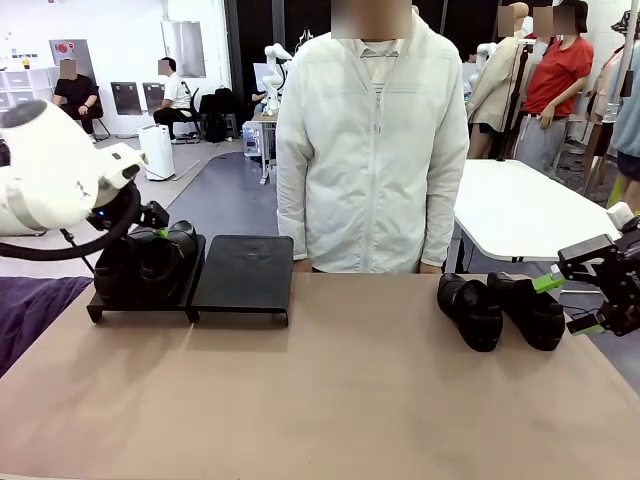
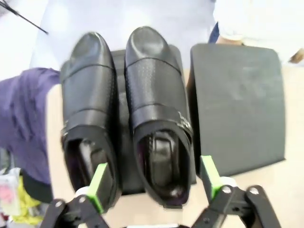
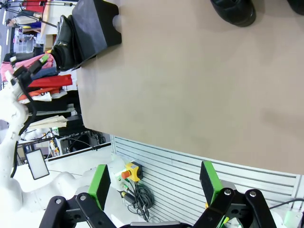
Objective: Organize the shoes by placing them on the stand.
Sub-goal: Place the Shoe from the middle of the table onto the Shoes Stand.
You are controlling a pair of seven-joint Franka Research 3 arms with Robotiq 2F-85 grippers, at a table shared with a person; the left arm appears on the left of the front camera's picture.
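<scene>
Fingers released, left gripper over shoes on stand, right gripper beyond table edge

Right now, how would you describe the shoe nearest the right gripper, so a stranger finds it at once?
Go to the right end of the tan table. Of the two black loafers there, it is the outer loafer, beside the right gripper; the inner loafer lies nearer the table's middle.
</scene>
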